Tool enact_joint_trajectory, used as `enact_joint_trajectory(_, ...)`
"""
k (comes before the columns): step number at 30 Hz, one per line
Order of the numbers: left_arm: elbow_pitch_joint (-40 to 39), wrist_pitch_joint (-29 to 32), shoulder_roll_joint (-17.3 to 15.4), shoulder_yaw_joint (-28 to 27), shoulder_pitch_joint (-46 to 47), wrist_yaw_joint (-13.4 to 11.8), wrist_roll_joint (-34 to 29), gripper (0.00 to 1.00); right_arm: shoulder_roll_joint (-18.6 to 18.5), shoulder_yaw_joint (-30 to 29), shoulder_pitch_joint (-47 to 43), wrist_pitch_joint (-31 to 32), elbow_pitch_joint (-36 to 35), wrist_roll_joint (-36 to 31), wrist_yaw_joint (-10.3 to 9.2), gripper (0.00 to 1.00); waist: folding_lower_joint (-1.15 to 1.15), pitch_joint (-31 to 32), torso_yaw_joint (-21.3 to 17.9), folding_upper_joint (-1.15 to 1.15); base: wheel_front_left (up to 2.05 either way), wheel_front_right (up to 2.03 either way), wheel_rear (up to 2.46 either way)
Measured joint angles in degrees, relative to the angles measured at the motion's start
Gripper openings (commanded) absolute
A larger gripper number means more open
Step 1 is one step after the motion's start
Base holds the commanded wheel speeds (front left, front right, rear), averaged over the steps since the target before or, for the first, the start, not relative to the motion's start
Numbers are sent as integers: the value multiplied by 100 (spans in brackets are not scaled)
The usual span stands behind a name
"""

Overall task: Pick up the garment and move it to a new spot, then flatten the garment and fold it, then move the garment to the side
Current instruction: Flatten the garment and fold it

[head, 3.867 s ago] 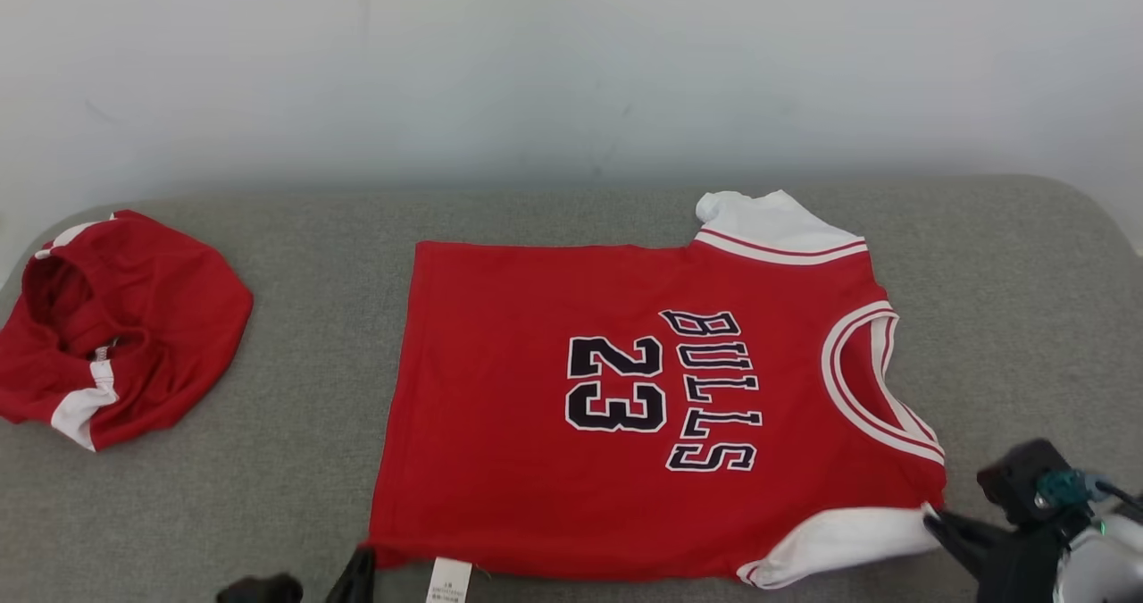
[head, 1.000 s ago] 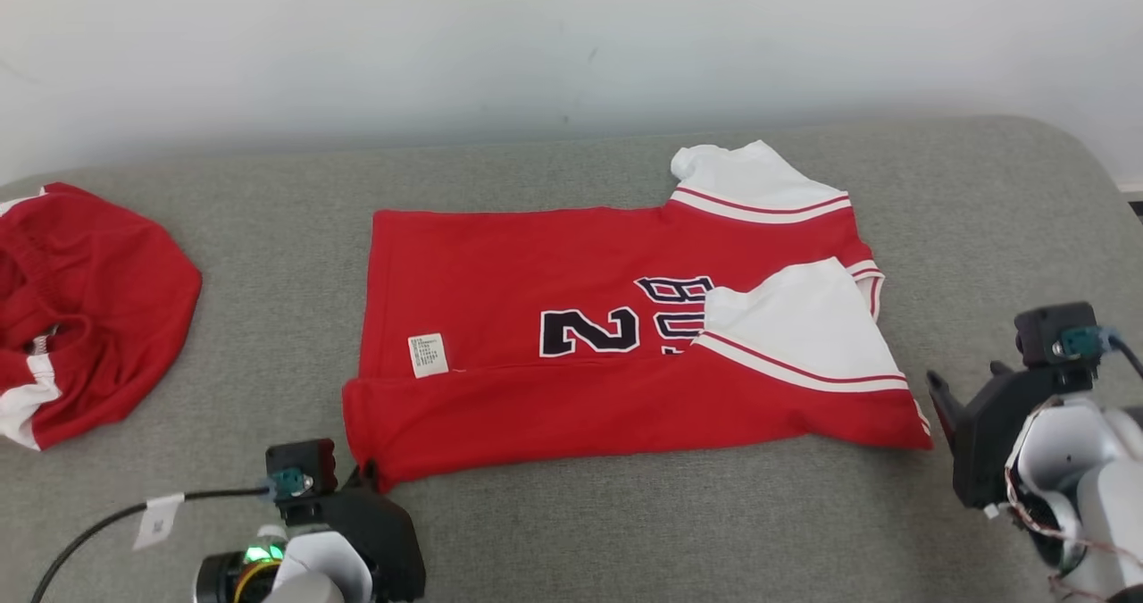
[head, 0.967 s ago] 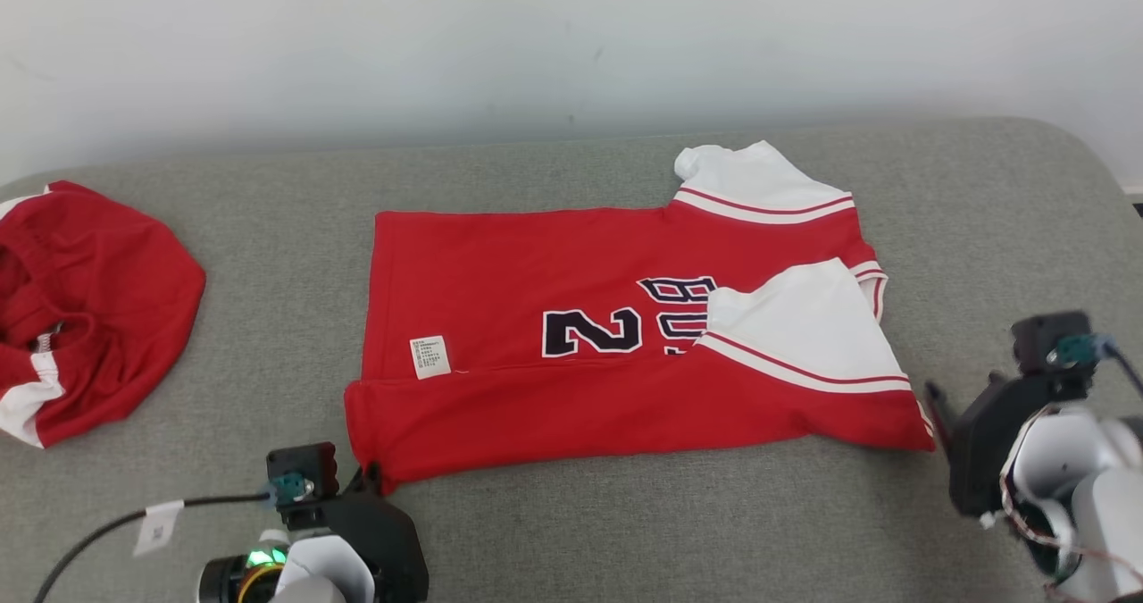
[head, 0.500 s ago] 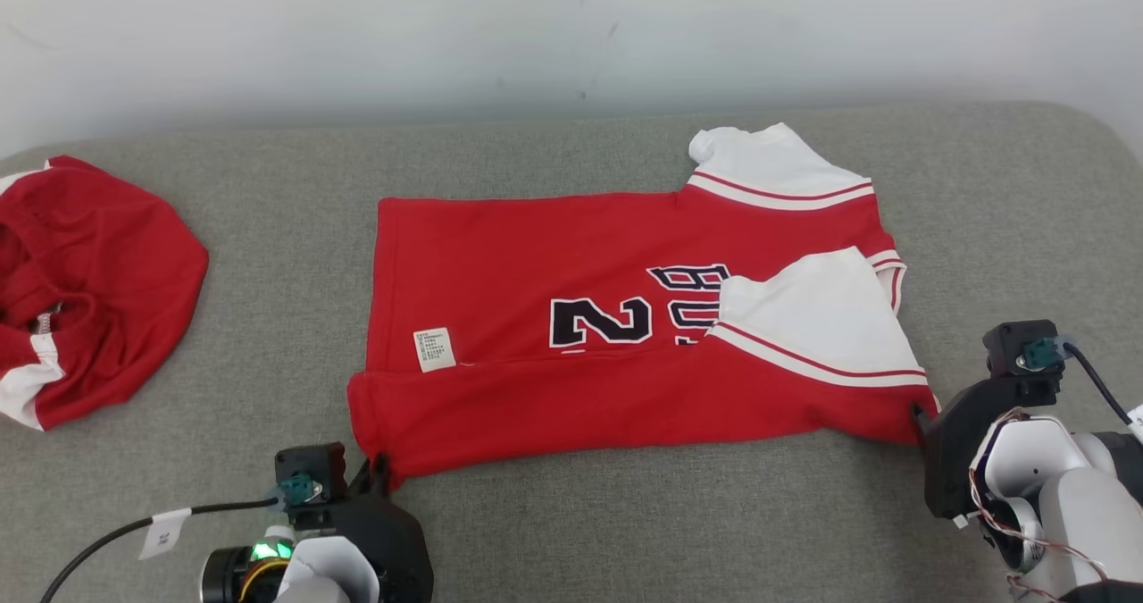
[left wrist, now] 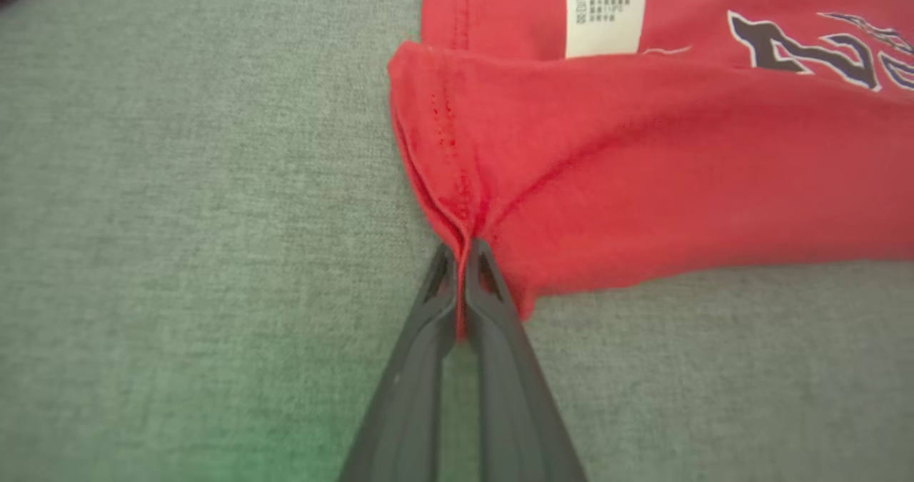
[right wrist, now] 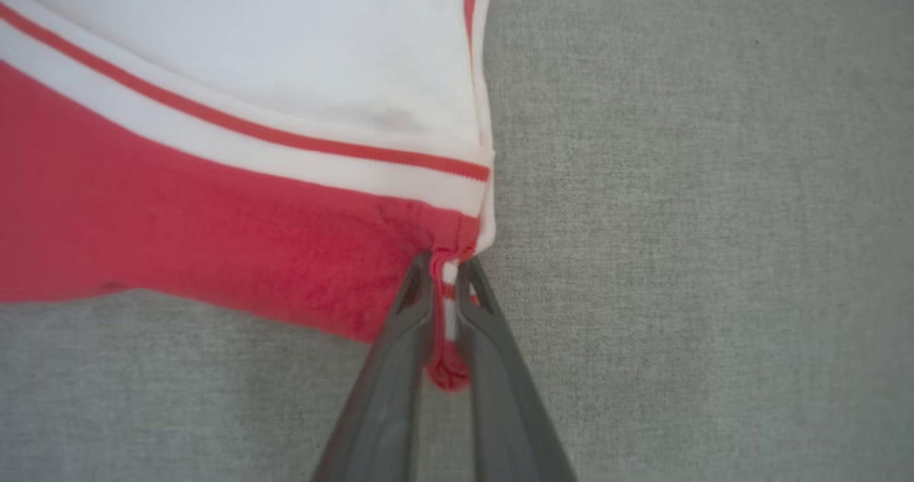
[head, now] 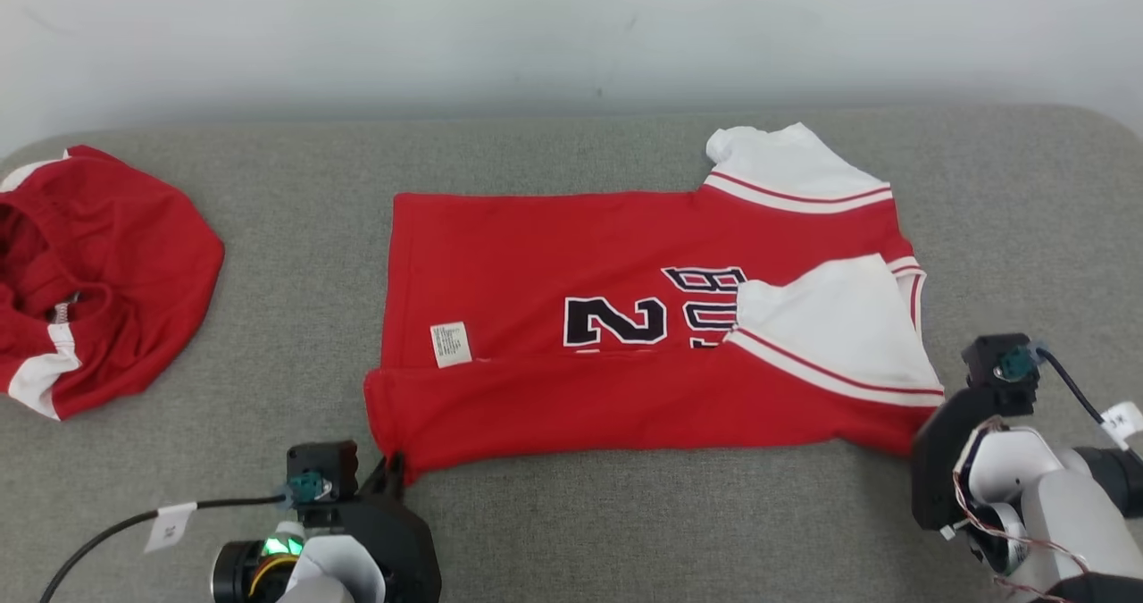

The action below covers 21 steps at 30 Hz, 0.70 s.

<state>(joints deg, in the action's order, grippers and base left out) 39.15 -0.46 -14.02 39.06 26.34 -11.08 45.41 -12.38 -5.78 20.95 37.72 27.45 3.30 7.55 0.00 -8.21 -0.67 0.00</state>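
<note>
Grey fabric surface [head: 625, 514] w/ red jersey [head: 554, 255], pale wall [head: 536, 31] behind.

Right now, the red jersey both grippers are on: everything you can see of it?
The red jersey is soft knit, with white sleeves trimmed in red stripes and a dark white-edged print, partly covered. It lies flat on the grey fabric surface, collar end to the robot's right, near edge folded over the front so a white care label and one sleeve lie on top. The left gripper is shut on the near hem corner, the right gripper on the near sleeve-side corner.
</note>
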Motion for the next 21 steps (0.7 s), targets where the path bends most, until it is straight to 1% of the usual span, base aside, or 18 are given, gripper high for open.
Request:
enact_joint_trajectory(5, -143, 80, -110, 44, -250, 59, 55, 0, -87, -45, -350, 80, -302, 159, 0, 0, 0, 185, -2, 0, 0, 0, 0)
enact_joint_trajectory(8, -337, 190, -263, 103, -477, 80, 64, 0, -174, -13, -654, 270, -676, 343, 0, 0, 0, 341, -17, 0, 0, 0, 0)
enact_joint_trajectory(11, -636, 345, -408, 112, -738, 30, 113, 0, -232, -15, -1025, 480, -1172, 498, 0, 0, 0, 492, -37, 0, 0, 0, 0)
enact_joint_trajectory(16, -1354, 587, -710, 93, -1230, -246, 230, 0, 8, -220, -1877, 969, -2310, 590, 0, 0, 0, 685, -52, 0, 0, 0, 0)
enact_joint_trajectory(21, -1982, 756, -945, 145, -1614, -517, 248, 0, 315, -468, -2685, 1284, -3171, 557, 1, 0, 0, 751, 27, 0, 0, 0, 0)
